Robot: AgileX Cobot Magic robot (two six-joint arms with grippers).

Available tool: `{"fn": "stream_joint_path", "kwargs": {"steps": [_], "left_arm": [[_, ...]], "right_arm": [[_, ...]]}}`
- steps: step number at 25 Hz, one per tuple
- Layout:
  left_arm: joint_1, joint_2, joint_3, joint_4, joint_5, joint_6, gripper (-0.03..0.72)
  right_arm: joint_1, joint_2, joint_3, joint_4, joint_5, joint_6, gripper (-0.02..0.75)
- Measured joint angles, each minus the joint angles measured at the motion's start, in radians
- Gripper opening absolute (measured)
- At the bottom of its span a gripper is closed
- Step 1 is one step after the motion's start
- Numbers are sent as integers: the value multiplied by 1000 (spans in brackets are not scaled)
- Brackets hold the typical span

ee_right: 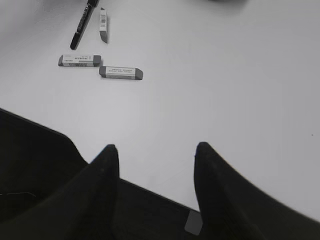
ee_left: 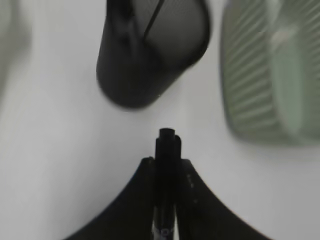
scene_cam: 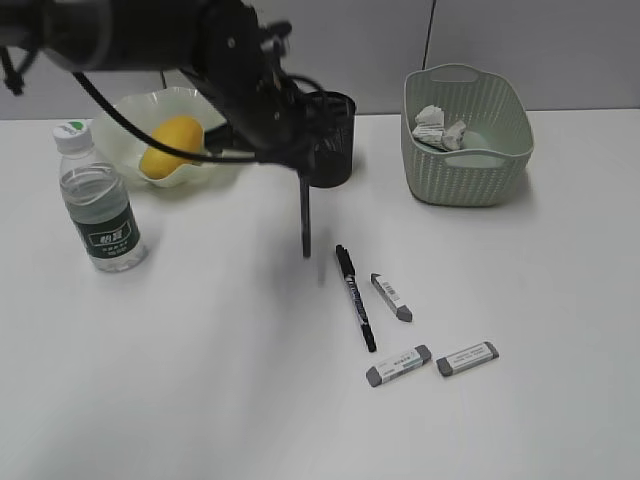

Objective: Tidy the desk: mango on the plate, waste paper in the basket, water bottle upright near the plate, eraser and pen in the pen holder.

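Observation:
My left gripper (scene_cam: 302,168) is shut on a black pen (scene_cam: 306,218) that hangs upright above the desk (scene_cam: 200,380), just in front of the black mesh pen holder (scene_cam: 336,140). In the left wrist view the pen (ee_left: 166,142) sticks out between the shut jaws (ee_left: 166,165), with the holder (ee_left: 150,55) beyond it. A second black pen (scene_cam: 355,297) and three grey-and-white erasers (scene_cam: 391,297) (scene_cam: 398,365) (scene_cam: 467,358) lie on the desk. The mango (scene_cam: 172,143) lies on the plate (scene_cam: 135,108). The water bottle (scene_cam: 100,205) stands upright. Waste paper (scene_cam: 440,128) lies in the basket (scene_cam: 470,175). My right gripper (ee_right: 156,152) is open and empty.
The right wrist view shows the lying pen (ee_right: 82,22) and the erasers (ee_right: 103,25) (ee_right: 80,60) (ee_right: 121,73) at its far left, with bare white desk around the jaws. The basket (ee_left: 270,75) is right of the pen holder.

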Motion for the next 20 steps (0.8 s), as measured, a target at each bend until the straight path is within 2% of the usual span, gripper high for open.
{"fn": "stream_joint_path", "kwargs": {"steps": [4,9,11,17,20], "left_arm": [[30,-74,-1,93,-266,-3,83],[53,-80,-1,373,-583,-3,83],[66,-72,-1,453,-698,-3,83],[142,-7,-1,502,-978,3,83],[160,20,-1,502,-1032,67,83]], "right_arm": [[0,0,0,0,0,1,396],[0,0,0,0,0,1,396],[0,0,0,0,0,1,396],[0,0,0,0,0,1,396],[0,0,0,0,0,1,396]]}}
